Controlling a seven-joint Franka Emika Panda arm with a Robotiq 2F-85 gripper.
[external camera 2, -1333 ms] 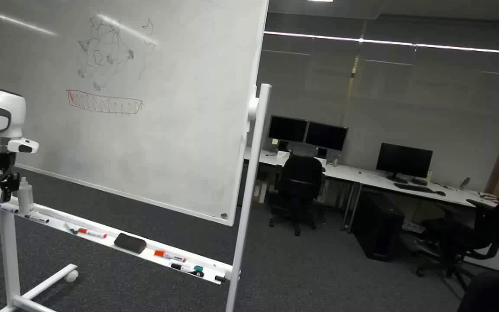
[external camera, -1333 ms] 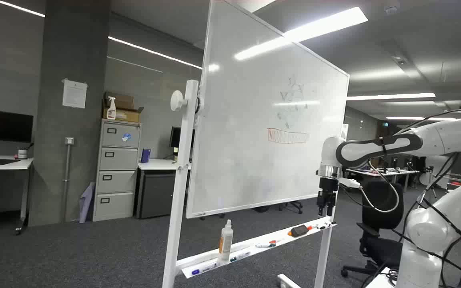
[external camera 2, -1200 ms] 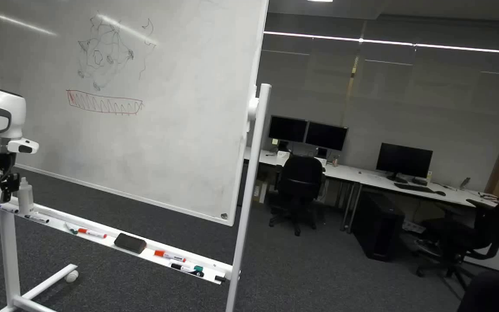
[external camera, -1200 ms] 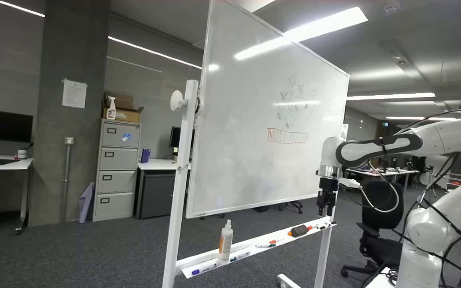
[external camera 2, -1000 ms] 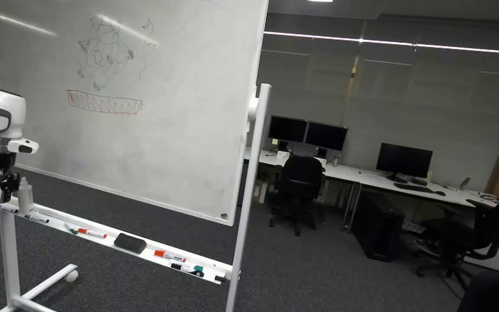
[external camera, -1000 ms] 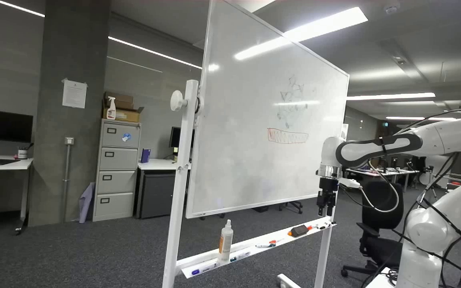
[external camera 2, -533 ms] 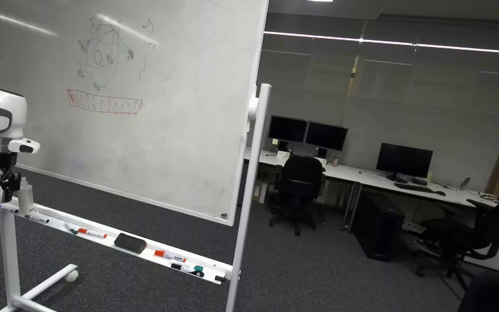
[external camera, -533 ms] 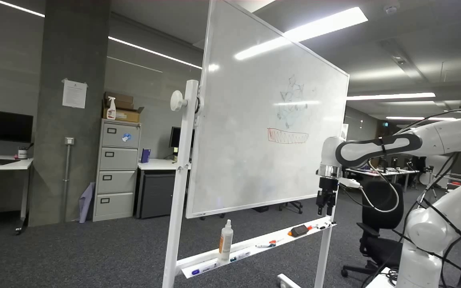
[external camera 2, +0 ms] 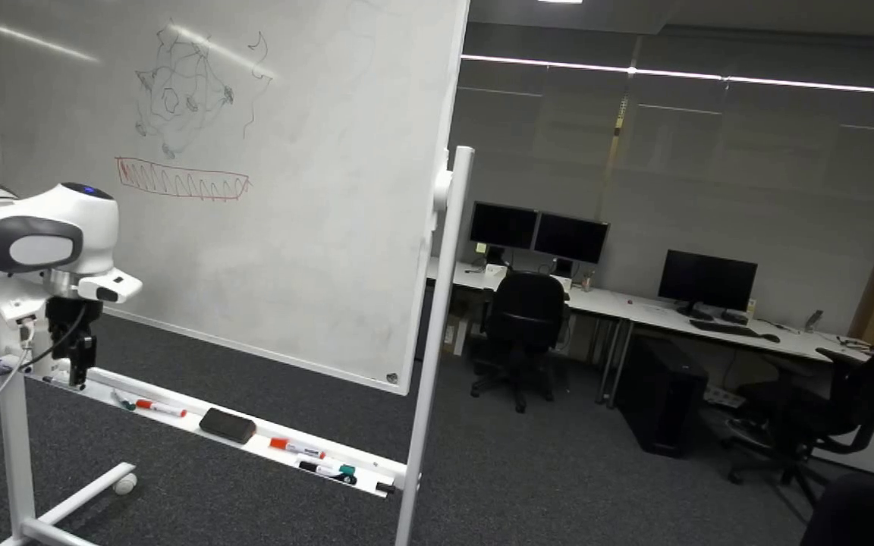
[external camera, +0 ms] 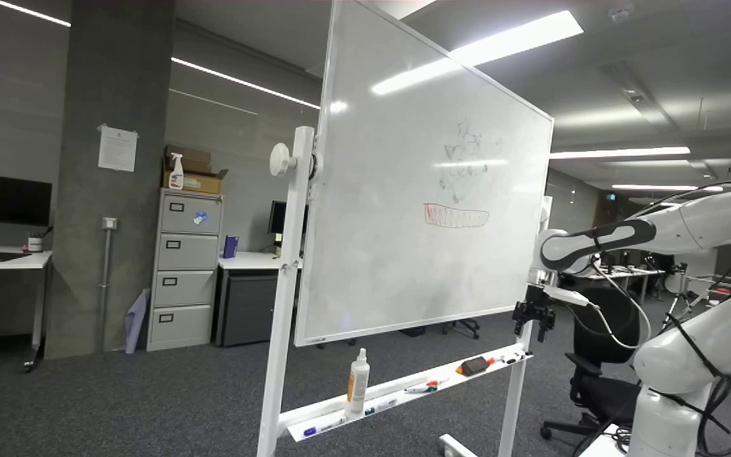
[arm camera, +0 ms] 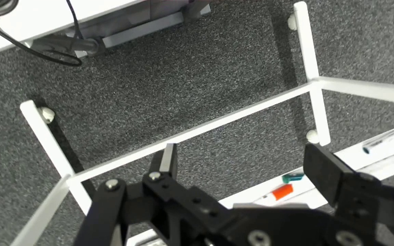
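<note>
My gripper (external camera: 530, 331) is open and empty above and in front of the whiteboard tray (external camera: 397, 388); it also shows in an exterior view (external camera 2: 77, 373). In the wrist view the spread fingers (arm camera: 242, 160) have nothing between them; below lie an orange-capped marker (arm camera: 281, 192), a green cap (arm camera: 292, 177) and another marker (arm camera: 388, 139). A clear bottle (external camera: 358, 387) stands upright on the tray, mostly hidden behind the gripper in an exterior view. A dark eraser (external camera 2: 227, 426) and several markers lie along the tray. The whiteboard (external camera: 391, 266) bears dark sketches and a red box (external camera 2: 183, 180).
The stand's white crossbar (arm camera: 217, 122) and feet are on the carpet. A white tabletop (arm camera: 46, 17) with a looped black cable shows in the wrist view. An office chair (external camera: 606, 330) stands behind the arm. A filing cabinet (external camera: 188, 279) and desks with monitors (external camera 2: 708, 278) stand beyond.
The arm has moved: the gripper shifts right in both exterior views, at about the same height in one and lower in the other. Its fingers are as wide apart as before. The tray items have not moved.
</note>
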